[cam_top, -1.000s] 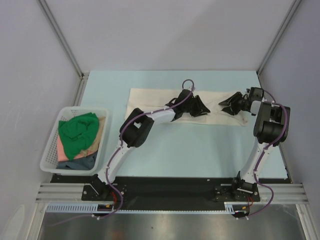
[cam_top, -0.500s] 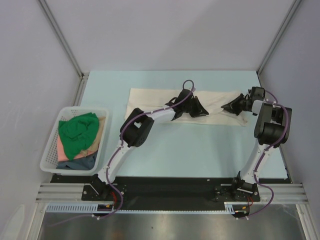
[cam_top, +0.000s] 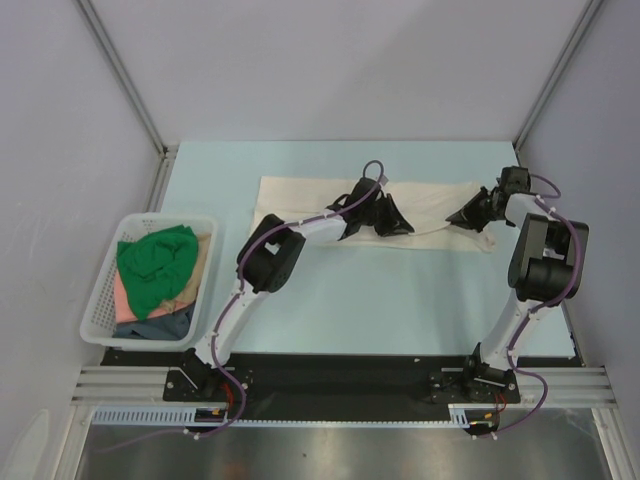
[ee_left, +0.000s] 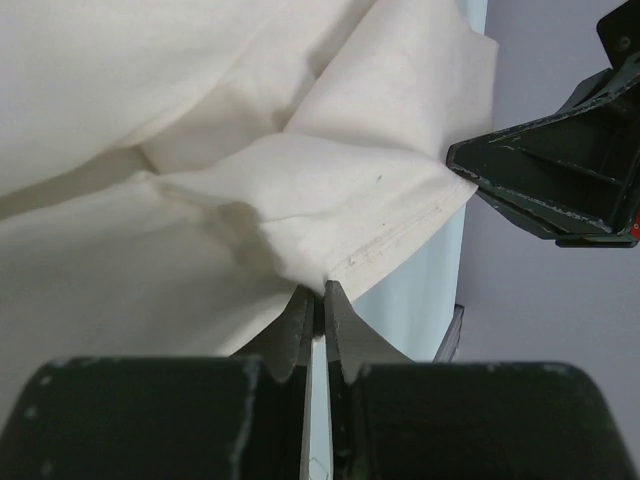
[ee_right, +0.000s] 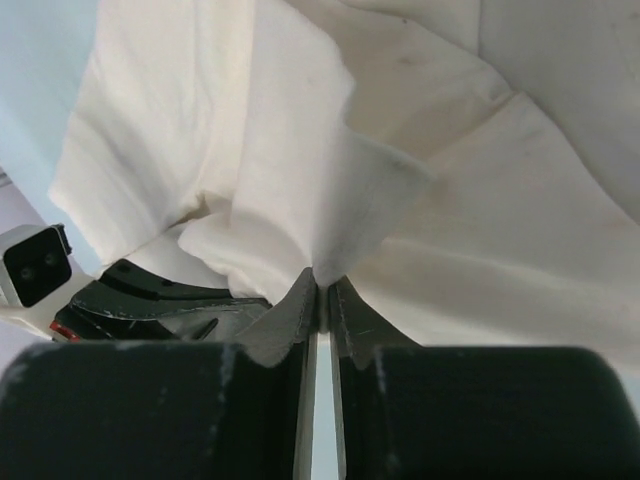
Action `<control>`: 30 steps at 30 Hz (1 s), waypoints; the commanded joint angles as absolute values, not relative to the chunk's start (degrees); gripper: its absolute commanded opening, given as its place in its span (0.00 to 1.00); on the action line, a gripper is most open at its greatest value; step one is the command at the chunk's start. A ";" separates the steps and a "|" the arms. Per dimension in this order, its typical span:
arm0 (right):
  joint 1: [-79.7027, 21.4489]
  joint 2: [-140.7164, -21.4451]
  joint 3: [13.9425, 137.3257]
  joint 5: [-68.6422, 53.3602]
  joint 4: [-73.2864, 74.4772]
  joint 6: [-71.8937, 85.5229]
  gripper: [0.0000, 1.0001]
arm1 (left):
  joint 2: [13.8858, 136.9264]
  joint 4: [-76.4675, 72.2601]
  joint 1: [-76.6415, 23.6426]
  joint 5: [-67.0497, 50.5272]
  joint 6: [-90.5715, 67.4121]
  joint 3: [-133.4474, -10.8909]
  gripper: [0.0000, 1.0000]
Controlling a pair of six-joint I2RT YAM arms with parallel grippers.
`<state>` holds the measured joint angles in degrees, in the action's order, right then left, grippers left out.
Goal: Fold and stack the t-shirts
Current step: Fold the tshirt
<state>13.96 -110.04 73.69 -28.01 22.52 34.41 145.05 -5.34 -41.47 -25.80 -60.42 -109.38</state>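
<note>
Two closed grippers are holding the cream t-shirt (cam_top: 300, 195): the left gripper (ee_left: 318, 300) near its middle, the right gripper (ee_right: 320, 290) near its right end. It is lying sideways across the far table (cam_top: 400, 290), left to right.

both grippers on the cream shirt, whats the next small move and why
Probably open both and let go of the shirt: the left gripper and right gripper are each shut on a pinch of the cream t-shirt, whose rest lies flat on the table, so opening frees the cloth.
</note>
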 commanded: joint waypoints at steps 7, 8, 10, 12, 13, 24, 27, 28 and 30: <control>14.41 -108.20 76.29 -19.78 30.67 30.24 0.36 | 136.32 -3.52 -40.17 -27.16 -56.25 -105.47 0.27; 14.59 -107.67 76.46 -19.25 31.54 29.80 0.39 | 135.88 -2.56 -40.17 -26.98 -55.64 -105.21 0.31; 14.85 -105.56 76.99 -17.14 32.17 28.57 0.45 | 133.18 -2.37 -40.17 -26.11 -53.71 -103.63 0.44; 14.94 -103.37 77.25 -15.66 31.38 27.69 0.47 | 130.88 -3.43 -40.17 -25.14 -52.13 -100.03 0.49; 14.94 -102.75 77.52 -14.86 30.85 27.25 0.49 | 129.39 -3.08 -40.17 -24.61 -51.34 -99.50 0.50; 15.47 -113.98 86.56 -25.66 21.63 22.77 0.68 | 139.73 7.38 -37.44 -25.05 -48.07 -114.77 0.53; 15.73 -116.89 88.41 -31.10 17.33 24.42 0.60 | 141.76 7.56 -37.09 -25.40 -48.87 -117.07 0.49; 15.65 -117.16 88.50 -31.72 16.01 26.26 0.59 | 142.12 7.21 -36.92 -25.66 -49.04 -117.24 0.49; 14.86 -118.12 89.99 -32.69 14.59 26.46 0.60 | 142.56 6.51 -36.83 -25.93 -49.48 -117.33 0.51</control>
<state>15.42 -117.54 86.37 -27.86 19.44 25.45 141.14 5.34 -37.06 -24.62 -49.45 -114.98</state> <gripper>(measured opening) 0.598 0.498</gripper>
